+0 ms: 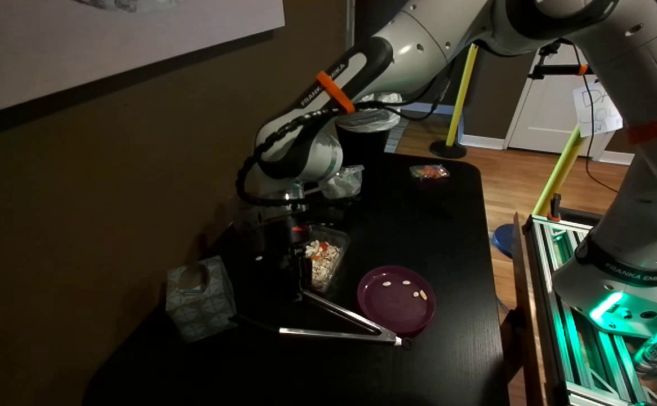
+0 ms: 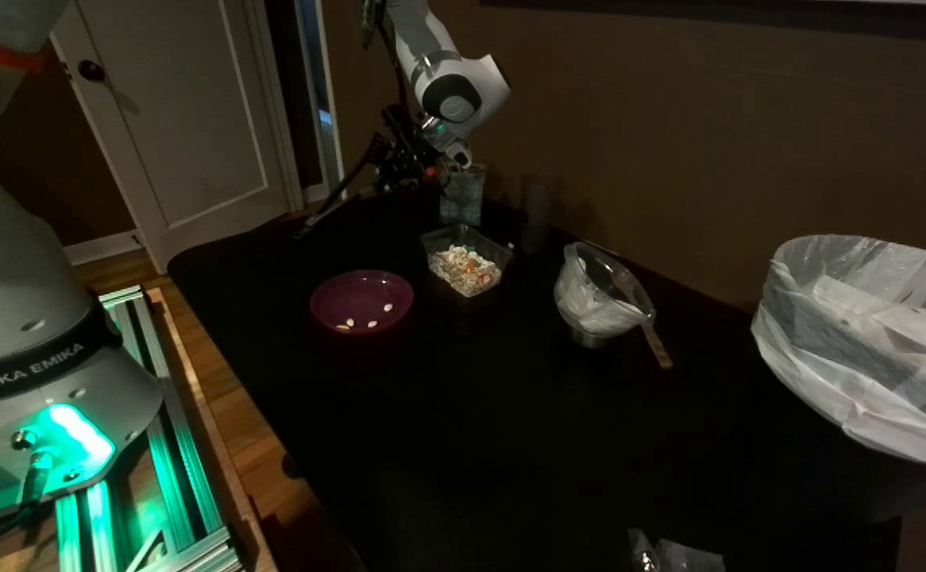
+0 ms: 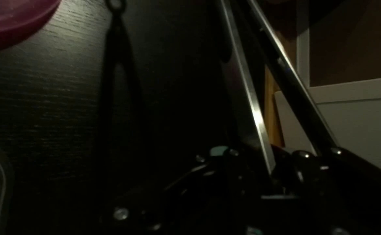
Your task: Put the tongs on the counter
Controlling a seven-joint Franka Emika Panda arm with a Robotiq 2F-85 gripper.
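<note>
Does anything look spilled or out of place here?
Yes: a small white piece lies loose on the counter, outside the container, toward the wall. Similar pale pieces sit in the container and on the plate, so it looks spilled.

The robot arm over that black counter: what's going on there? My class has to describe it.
The robot arm is handling tongs: its claw grips one of their two legs, which spread apart in a V. They seem held above the counter, their shadow falling apart from them in the wrist view; they are not yet released. A plate with a few pale bits on it and a tub of mixed pieces stand on the counter.
</note>
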